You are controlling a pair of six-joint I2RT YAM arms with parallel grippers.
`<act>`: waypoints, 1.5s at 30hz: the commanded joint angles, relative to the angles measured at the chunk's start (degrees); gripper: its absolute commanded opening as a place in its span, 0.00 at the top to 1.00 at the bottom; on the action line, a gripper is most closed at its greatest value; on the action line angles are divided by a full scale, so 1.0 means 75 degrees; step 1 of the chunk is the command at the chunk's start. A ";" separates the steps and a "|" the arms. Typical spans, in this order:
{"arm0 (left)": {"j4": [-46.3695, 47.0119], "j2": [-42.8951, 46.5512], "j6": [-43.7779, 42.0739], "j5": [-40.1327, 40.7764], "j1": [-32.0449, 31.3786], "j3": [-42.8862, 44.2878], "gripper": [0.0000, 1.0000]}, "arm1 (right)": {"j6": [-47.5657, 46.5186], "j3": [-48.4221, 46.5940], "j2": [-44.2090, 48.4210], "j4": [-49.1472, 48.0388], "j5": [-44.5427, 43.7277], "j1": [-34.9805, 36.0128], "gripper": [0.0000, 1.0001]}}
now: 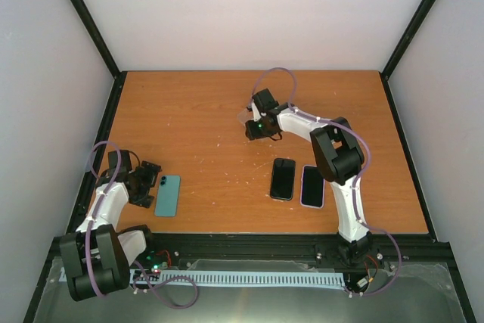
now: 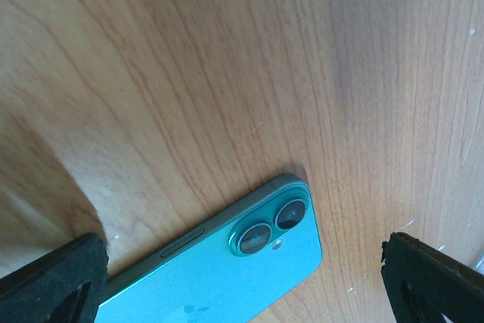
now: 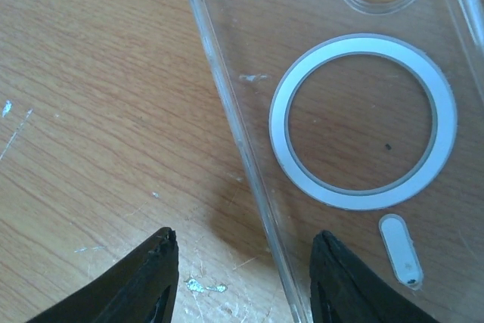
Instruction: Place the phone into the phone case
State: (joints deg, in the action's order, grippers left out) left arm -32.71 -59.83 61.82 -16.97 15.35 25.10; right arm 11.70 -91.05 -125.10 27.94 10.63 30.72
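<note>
A teal phone (image 1: 168, 195) lies back-up at the table's near left; the left wrist view shows its camera corner (image 2: 227, 270). My left gripper (image 1: 150, 179) is open just left of it, and its fingers (image 2: 45, 281) straddle the phone's camera end (image 2: 242, 289) without touching. A clear phone case (image 3: 363, 122) with a white ring lies flat at mid-table, faint in the top view (image 1: 246, 116). My right gripper (image 1: 255, 125) is closing and low over it, its jaws either side of the case's long left edge (image 3: 246, 281).
A black phone (image 1: 283, 178) and a phone with a pale lilac rim (image 1: 311, 186) lie side by side near the right arm's elbow. The wooden table (image 1: 189, 111) has black frame posts at its edges and white walls around.
</note>
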 commanded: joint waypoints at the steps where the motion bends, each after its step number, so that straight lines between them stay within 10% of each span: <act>1: -0.0946 -0.0005 -0.0094 -0.0035 -0.0017 -0.0288 0.01 | -0.0018 0.0078 -0.0044 0.0258 -0.0205 0.0228 0.55; 32: 0.0270 0.0247 0.1769 -0.0906 -0.2439 -0.0657 0.01 | 0.1528 0.5032 0.3259 -0.1088 0.0022 0.0978 0.67; 45: -0.0262 -0.0190 0.1418 0.0720 -0.2751 0.0577 0.01 | 0.2408 0.4952 0.4308 -0.1499 -0.0463 0.2239 0.51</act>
State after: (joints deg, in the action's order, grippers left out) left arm -29.78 -61.41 73.76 -20.99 -5.06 25.15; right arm 27.24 -51.77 -94.19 18.20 9.45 43.55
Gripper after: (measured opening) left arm 0.995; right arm 0.464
